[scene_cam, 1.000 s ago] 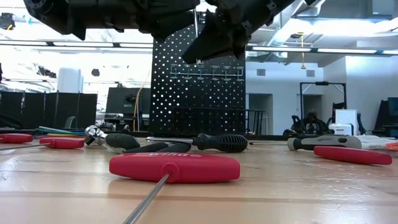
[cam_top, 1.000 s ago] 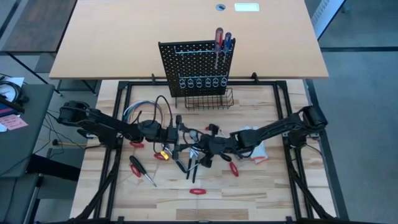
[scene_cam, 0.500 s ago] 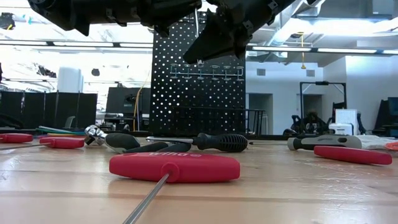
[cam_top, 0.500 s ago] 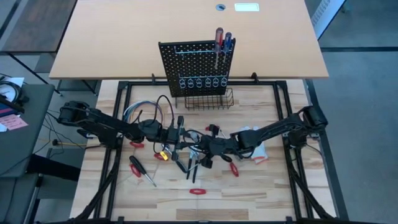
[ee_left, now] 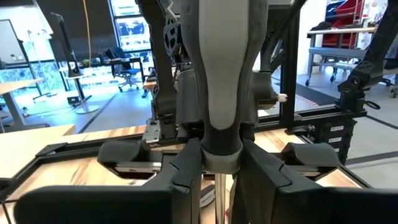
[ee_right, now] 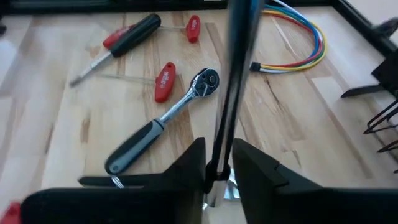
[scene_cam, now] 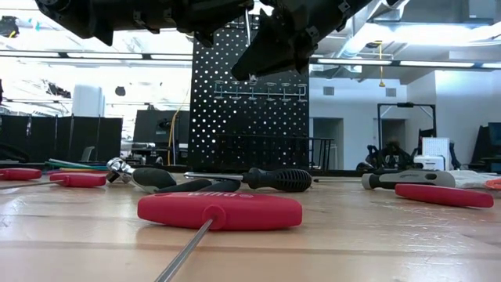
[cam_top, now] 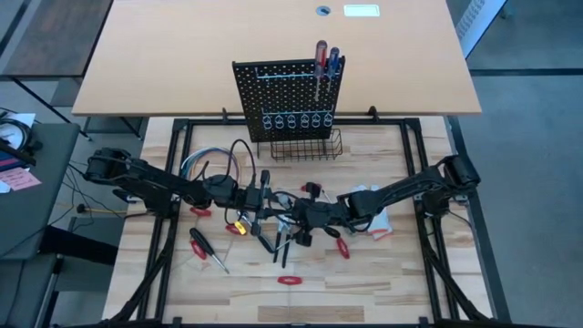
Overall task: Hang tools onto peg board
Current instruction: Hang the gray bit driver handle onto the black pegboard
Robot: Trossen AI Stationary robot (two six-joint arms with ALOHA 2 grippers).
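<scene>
A screwdriver with a pale grey handle (ee_left: 222, 68) and a thin dark shaft (ee_right: 231, 81) hangs above the table's middle, between my two grippers. My left gripper (ee_left: 221, 157) (cam_top: 258, 197) comes from the left and is shut on it. My right gripper (ee_right: 217, 160) (cam_top: 293, 217) comes from the right and is shut on its shaft. The black peg board (cam_top: 290, 96) stands upright at the far edge, and a red screwdriver (cam_top: 320, 60) and a blue one (cam_top: 333, 62) stick up at its top right. Other tools lie on the wood. My left gripper pinches the dark collar (ee_left: 222, 148) at the base of the grey handle between its two fingers (ee_left: 186, 171); the handle stands out beyond them. The screwdriver is lifted clear of the table. My right gripper pinches the thin shaft (ee_right: 217, 149) between its two fingers (ee_right: 191, 165), lying across it. The shaft runs on beyond the fingers, clear of the table.
On the table lie a ratchet wrench (ee_right: 163, 124), a black screwdriver (cam_top: 204, 247), red T-handled keys (scene_cam: 219, 210) (cam_top: 290, 280), a bundle of coloured cables (ee_right: 292, 43) and a white glove (cam_top: 373, 217). A wire basket (cam_top: 306, 146) sits at the peg board's foot.
</scene>
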